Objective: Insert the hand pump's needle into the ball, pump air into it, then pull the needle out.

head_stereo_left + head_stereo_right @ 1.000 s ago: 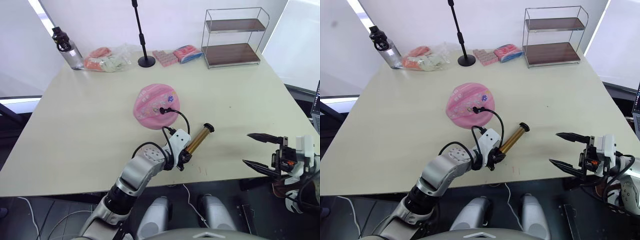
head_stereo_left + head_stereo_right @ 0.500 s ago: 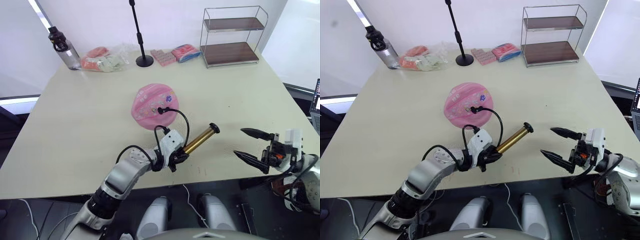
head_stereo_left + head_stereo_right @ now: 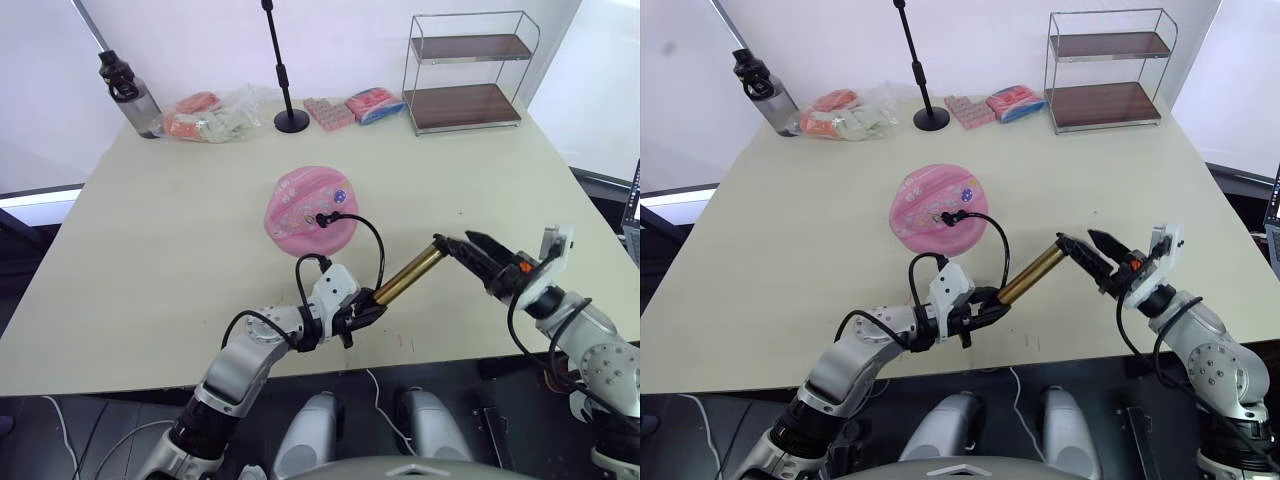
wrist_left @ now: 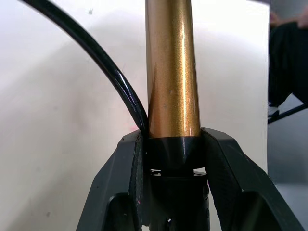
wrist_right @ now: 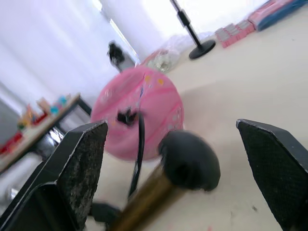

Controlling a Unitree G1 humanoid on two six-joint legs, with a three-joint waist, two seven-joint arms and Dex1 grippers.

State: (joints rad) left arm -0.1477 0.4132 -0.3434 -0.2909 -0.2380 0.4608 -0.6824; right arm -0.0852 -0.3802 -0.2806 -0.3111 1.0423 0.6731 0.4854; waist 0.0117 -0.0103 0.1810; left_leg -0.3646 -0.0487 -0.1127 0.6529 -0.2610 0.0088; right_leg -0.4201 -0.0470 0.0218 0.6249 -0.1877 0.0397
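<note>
No readable writing; left gripper (image 3: 362, 313) clamped on pump (image 3: 405, 281) base cap, glossy gold tube angled off table (image 3: 150, 250); right gripper (image 3: 468, 247) spread wide around black handle end; hose looped to flat pink ball (image 3: 310, 208), mid-table.

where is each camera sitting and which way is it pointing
Head stereo pair: looks forward and down over the table; both arms show, left gripper clamping the hand pump, right gripper open at its handle.
Left wrist: looks along the pump's barrel.
Right wrist: faces the pump's handle and the ball.
All views share the pump.
</note>
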